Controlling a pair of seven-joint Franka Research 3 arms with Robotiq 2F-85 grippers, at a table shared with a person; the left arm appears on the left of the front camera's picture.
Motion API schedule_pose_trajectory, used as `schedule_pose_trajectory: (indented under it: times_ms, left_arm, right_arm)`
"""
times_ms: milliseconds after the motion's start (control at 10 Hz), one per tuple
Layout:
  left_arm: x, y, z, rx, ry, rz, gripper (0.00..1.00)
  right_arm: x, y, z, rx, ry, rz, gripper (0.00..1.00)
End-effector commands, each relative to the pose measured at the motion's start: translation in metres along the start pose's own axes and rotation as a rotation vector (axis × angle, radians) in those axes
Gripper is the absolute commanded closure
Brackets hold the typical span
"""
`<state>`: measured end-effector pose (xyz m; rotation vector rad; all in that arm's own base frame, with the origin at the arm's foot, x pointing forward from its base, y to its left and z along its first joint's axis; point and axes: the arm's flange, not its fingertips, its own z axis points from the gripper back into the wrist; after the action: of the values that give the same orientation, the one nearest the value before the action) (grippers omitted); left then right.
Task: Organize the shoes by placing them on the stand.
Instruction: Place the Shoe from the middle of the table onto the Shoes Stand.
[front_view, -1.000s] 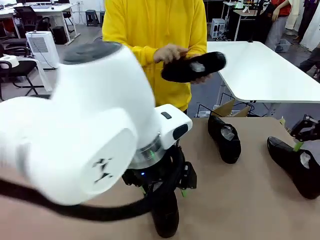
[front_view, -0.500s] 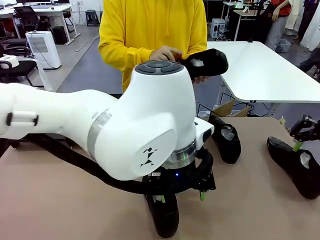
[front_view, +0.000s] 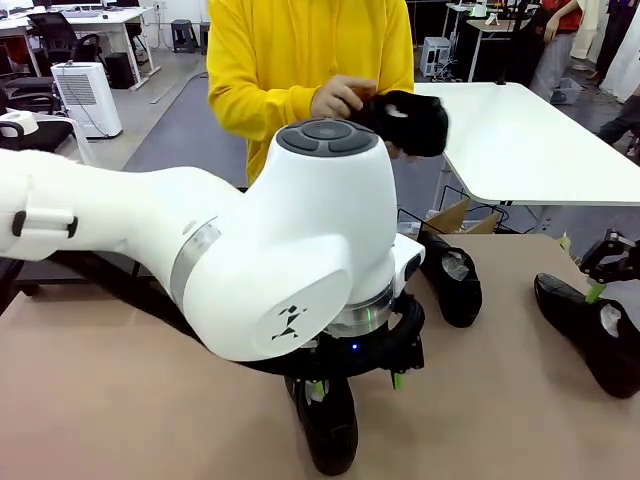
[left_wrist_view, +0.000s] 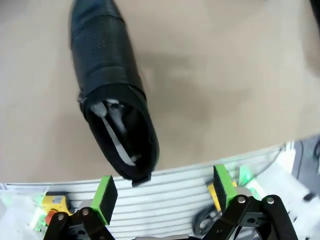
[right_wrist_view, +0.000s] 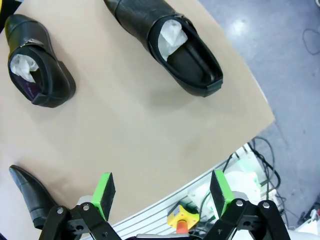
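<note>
- The left pincer (left_wrist_view: 164, 189) hangs open over the near edge of the counter (left_wrist_view: 225, 75). Both green pads are bare and it grips nothing.
- The near shoe (left_wrist_view: 112, 100) lies on the counter just ahead of this pincer. In the left wrist view it sits off toward the left-hand pad, not centred in the gap.
- Its heel opening, stuffed with white paper, is the end nearest the pincer and sits at the counter's edge. The toe points away.
- Its long axis runs almost straight away from the pincer with a slight slant, so the pads already stand across its width. The next move probably needs a sideways shift more than a wrist roll.
- The left arm is plainly the nearer one for this shoe.
- The right pincer (right_wrist_view: 161, 189) is open and empty above the counter's right end. The right-hand shoe (front_view: 595, 335) lies ahead of it, apart from the pads.
- The middle shoe (front_view: 450, 275) rests farther back, between the two arms.
- Farthest off, the person's hands (front_view: 345, 97) hold the fourth shoe (front_view: 412, 120) in the air beyond the counter.
</note>
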<state>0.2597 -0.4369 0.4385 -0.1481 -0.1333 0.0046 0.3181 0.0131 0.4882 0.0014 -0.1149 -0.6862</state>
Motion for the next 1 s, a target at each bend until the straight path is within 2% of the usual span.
schedule_pose_trajectory:
  times_ms: [0, 400, 700, 900]
  left_arm:
    - [0.006, -0.020, -0.019, 0.084, -0.091, 0.159, 0.00]
    - [0.011, -0.030, -0.056, 0.137, -0.073, 0.245, 0.00]
    - [0.016, -0.035, -0.082, 0.142, -0.101, 0.226, 0.00]
    - [0.019, -0.037, -0.098, 0.180, -0.080, 0.226, 0.00]
  right_arm:
    - [0.000, 0.001, -0.003, 0.015, -0.009, -0.011, 0.00]
    - [0.000, 0.001, -0.003, 0.015, -0.009, -0.011, 0.00]
    - [0.000, 0.001, -0.003, 0.015, -0.009, -0.011, 0.00]
    - [0.000, 0.001, -0.003, 0.015, -0.009, -0.011, 0.00]
